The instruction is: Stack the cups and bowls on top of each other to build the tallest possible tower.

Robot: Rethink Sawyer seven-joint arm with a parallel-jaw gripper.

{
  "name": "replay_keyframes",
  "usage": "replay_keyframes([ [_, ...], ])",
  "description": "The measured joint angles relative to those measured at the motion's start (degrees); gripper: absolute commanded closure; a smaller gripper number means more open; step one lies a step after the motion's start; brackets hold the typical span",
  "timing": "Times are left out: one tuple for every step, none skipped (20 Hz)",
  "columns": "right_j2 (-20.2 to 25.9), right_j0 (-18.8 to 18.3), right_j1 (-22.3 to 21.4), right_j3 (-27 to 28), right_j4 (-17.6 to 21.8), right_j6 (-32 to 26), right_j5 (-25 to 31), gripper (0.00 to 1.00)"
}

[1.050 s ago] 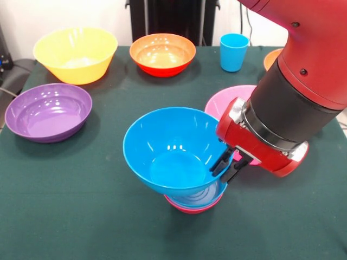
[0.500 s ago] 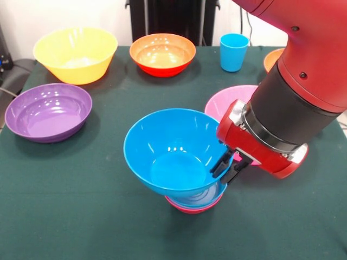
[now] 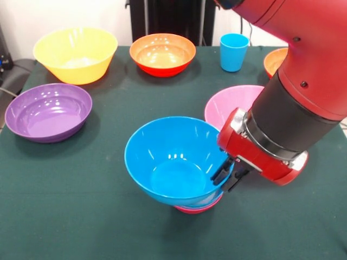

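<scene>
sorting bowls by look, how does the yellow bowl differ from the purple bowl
The yellow bowl looks deeper, with steeper, taller walls; the purple bowl is shallower and more spread out. The yellow bowl sits by the table's far edge, the purple bowl in front of it, closer to the camera. Both are glossy, upright, empty and unstacked.

The medium blue bowl (image 3: 176, 162) is held by the gripper, being lowered onto the tower (image 3: 187, 184) near the tabletop's front edge, with the small magenta-red bowl (image 3: 196, 208) showing at the base. Yellow bowl (image 3: 75, 54), orange-red bowl (image 3: 162, 54) and light blue cup (image 3: 233, 51) line the far edge. The purple bowl (image 3: 47, 111) lies left; the pink bowl (image 3: 230, 103) is just behind the tower.
</scene>
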State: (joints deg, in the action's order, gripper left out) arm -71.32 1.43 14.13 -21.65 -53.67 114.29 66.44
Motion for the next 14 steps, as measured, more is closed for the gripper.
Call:
replay_keyframes([
  [0.0, 0.0, 0.2, 0.0, 0.0, 0.0, -0.1, 1.00],
  [0.0, 0.0, 0.4, 0.0, 0.0, 0.0, -0.2, 1.00],
  [0.0, 0.0, 0.6, 0.0, 0.0, 0.0, -0.2, 1.00],
  [0.0, 0.0, 0.8, 0.0, 0.0, 0.0, -0.2, 1.00],
  [0.0, 0.0, 0.9, 0.0, 0.0, 0.1, -0.2, 1.00],
  [0.0, 0.1, 1.2, 0.0, 0.0, 0.3, -0.2, 1.00],
  [0.0, 0.1, 1.3, 0.0, 0.0, 0.4, -0.2, 1.00],
  [0.0, 0.2, 1.4, 0.0, 0.0, 0.4, -0.2, 1.00],
  [0.0, 0.2, 1.5, 0.0, 0.0, 0.5, -0.2, 1.00],
  [0.0, 0.3, 1.7, 0.0, 0.0, 0.8, -0.2, 1.00],
  [0.0, 0.3, 1.8, 0.0, 0.0, 1.0, -0.2, 1.00],
  [0.0, 0.4, 1.9, 0.0, 0.0, 1.2, -0.2, 1.00],
  [0.0, 0.4, 1.9, 0.0, 0.0, 1.4, -0.2, 1.00],
  [0.0, 0.5, 1.9, 0.0, 0.0, 1.6, -0.2, 1.00],
])
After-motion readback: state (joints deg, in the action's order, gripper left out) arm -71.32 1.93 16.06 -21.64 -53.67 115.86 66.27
